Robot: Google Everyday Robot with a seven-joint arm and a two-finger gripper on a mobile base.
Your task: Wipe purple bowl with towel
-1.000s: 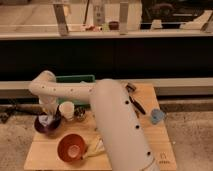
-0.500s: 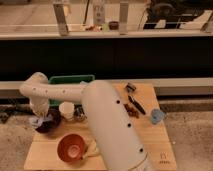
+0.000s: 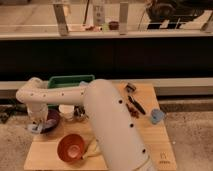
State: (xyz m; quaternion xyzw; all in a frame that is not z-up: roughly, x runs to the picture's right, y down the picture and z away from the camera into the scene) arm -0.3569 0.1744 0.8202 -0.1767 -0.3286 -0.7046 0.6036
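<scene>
The claw (image 3: 38,119) hangs at the left of the frame, right over the left rim of the purple bowl (image 3: 52,121), whose open dish lies just right of it. The pale towel (image 3: 35,129) shows directly beneath; whether the claw grips it I cannot tell. On the wooden worktop (image 3: 155,145), the white cup (image 3: 66,111) and orange bowl (image 3: 70,148) crowd the bowl's right and lower-right sides, so strokes likely must stay short.

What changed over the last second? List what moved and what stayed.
The arm swung left in the picture, carrying the gripper from over the middle of the purple bowl to its left edge, with the towel beneath it. The purple bowl shifted a little; the orange bowl, white cup and green tray stayed put.
</scene>
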